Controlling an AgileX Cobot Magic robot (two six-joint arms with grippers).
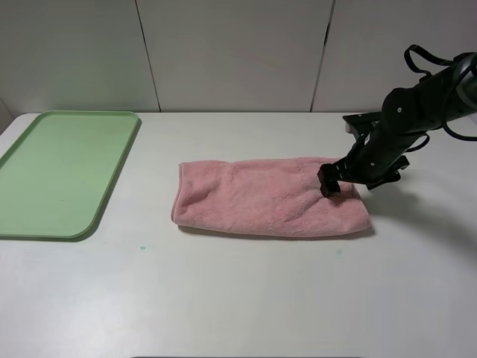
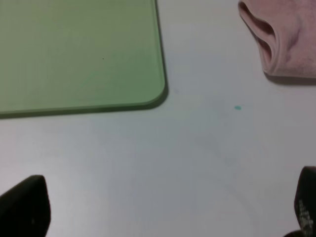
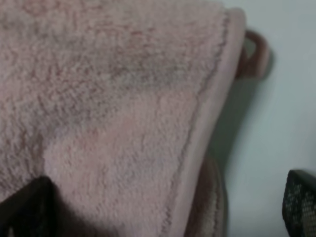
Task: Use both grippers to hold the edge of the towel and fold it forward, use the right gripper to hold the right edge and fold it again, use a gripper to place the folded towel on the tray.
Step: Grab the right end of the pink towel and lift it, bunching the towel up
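Towel: fluffy pink terry towel (image 1: 272,198) is lying folded double in a long band across the middle of the white worktop (image 1: 238,298), its long sides running left to right.
Towel edge: thin stitched pink hem (image 3: 207,128) is running between the fingers of the right hand, with a small pink loop tag (image 3: 256,54) sticking out past it onto the worktop.
Tray: flat light green plastic tray (image 1: 63,175) with rounded corners is sitting at the far left, well apart from the towel and carrying nothing.
Right hand: black jointed right hand (image 1: 332,179) is reaching down to the towel's far right corner, jaws standing wide, one finger over the pile and the other over bare worktop; it is gripping nothing, and whether it is touching the cloth I cannot tell.
Left hand: left hand (image 2: 165,210) is hovering over bare worktop near the tray's near right corner, jaws standing wide and holding nothing.
Mark: small teal speck (image 2: 237,107) is showing on the worktop between tray and towel.
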